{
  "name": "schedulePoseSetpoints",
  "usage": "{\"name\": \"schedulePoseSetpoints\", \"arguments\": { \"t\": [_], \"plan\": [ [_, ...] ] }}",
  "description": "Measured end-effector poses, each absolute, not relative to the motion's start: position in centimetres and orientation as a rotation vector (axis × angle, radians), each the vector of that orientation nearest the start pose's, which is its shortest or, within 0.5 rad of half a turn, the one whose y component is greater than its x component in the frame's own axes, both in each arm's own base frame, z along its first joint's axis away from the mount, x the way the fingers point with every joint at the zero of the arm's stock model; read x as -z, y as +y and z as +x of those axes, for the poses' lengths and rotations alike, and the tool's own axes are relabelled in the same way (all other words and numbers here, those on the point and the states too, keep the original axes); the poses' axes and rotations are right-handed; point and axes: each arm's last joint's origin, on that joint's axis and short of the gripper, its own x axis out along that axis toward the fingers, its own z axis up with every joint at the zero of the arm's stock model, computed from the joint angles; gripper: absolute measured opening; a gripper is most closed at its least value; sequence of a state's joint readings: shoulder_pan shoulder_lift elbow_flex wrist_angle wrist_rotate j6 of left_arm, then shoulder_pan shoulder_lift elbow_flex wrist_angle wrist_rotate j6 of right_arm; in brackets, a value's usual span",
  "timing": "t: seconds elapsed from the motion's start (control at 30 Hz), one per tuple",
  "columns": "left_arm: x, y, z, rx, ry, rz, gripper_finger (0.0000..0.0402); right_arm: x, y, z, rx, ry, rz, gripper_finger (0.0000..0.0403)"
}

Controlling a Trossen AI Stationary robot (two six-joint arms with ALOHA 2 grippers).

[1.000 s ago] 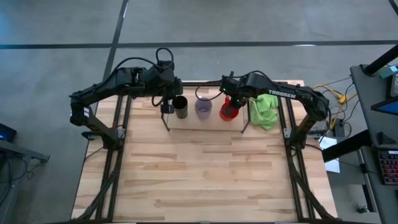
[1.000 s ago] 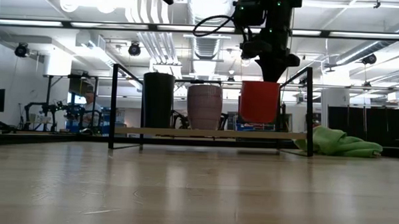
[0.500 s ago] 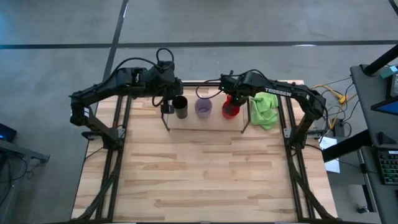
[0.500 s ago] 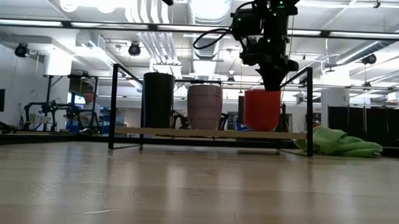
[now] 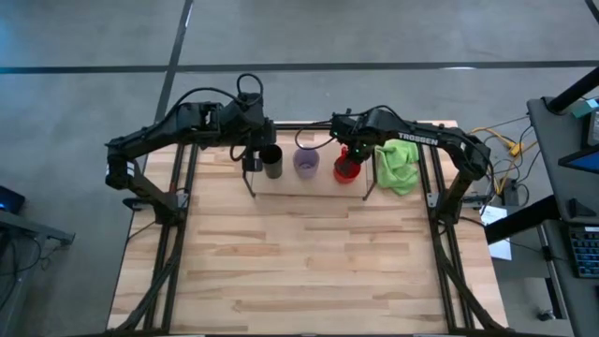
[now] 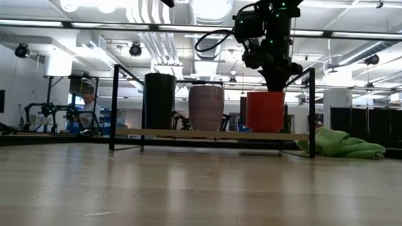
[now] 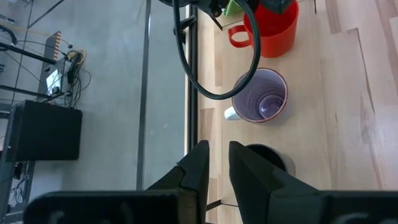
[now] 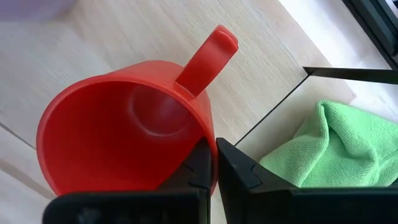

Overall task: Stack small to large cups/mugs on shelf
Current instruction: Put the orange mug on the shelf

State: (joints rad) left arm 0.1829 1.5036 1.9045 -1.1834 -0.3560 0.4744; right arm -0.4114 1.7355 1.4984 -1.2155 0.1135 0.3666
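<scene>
A black tumbler [image 5: 271, 161], a pale purple cup [image 5: 306, 161] and a red mug [image 5: 346, 169] stand in a row on the shelf's wooden board [image 6: 187, 133]. All three rest on their bases, as the low view shows: tumbler [image 6: 159, 101], purple cup [image 6: 206, 108], mug [image 6: 265, 112]. My right gripper [image 5: 352, 155] is above the mug and shut on it. My left gripper [image 5: 253, 159] hovers beside the tumbler [image 7: 270, 158], toward the table's left. Its fingers stand a narrow gap apart and hold nothing. My right gripper pinches the red mug's rim wall [image 8: 200, 144] right beside the handle [image 8: 208, 56], with one finger inside the mug and one outside. The fingers come from above, pointing down [image 6: 276, 79]. The mug stands upright with its base on the shelf board.
A bright green cloth [image 5: 398, 167] lies on the table just right of the shelf, close to the mug. Thin black shelf rods [image 6: 113, 106] frame the cups at both ends and above. The table's near part is bare wood [image 5: 299, 262].
My right gripper has gone down with the red mug and slightly toward the table's right. The mug hung a little above the board a second ago and now stands on it. The gripper stays shut on the rim.
</scene>
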Motion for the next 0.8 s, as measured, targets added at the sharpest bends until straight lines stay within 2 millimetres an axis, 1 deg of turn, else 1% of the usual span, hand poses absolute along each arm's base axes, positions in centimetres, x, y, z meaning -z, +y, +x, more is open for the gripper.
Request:
{"name": "schedulePoseSetpoints", "arguments": {
  "t": [0.47,0.8],
  "plan": [
    [-45.10,5.94,26.55,-0.316,0.895,0.507,0.0048,-26.22,-13.42,29.82,0.691,1.357,0.516,0.0009],
    [-45.10,5.94,26.55,-0.316,0.895,0.507,0.0048,-26.16,-13.42,30.12,0.673,1.329,0.525,0.0009]
  ]
}}
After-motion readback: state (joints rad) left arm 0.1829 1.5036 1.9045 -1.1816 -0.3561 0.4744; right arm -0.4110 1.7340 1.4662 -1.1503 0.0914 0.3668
